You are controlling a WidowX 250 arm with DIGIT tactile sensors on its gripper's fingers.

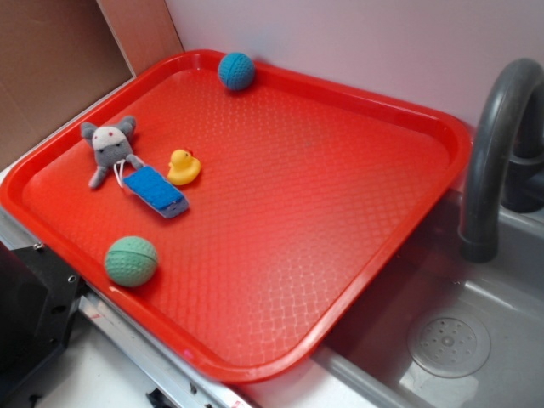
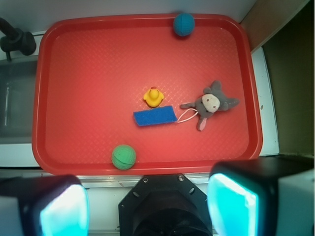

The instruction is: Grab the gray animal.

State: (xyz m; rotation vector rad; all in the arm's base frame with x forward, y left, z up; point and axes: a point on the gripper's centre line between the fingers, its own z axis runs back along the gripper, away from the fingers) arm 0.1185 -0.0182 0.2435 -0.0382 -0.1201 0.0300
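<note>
A: Exterior view first. The gray animal (image 1: 110,150) lies flat on the red tray (image 1: 357,110), toward its far left corner, ears pointing at the rim. Its white string runs to a blue pad (image 1: 155,190) touching its lower end, and a yellow duck (image 1: 183,167) sits just beside that pad. A green ball (image 1: 131,261) rests near the tray's front edge, a teal ball (image 1: 236,70) at the back rim. Right of the tray are a sink (image 1: 459,340) and a dark faucet (image 1: 493,161).

B: And the claw?

A: Not visible here, only a dark corner of something at lower left.

B: Wrist view, then.

A: The gray animal (image 2: 210,104) lies right of centre, the blue pad (image 2: 155,116) left of it, the yellow duck (image 2: 153,97) above the pad. The claw (image 2: 147,204) hangs well clear of the tray, its fingers (image 2: 64,206) spread wide at the bottom corners, holding nothing.

B: How would you take it?

A: I'd centre over the plump body, away from the string side, and close across it, so neither pad nor duck gets caught.

B: Anything unclear?

A: The fingertips are blurred and cropped, and whether the string is tied to the pad I cannot tell.
</note>
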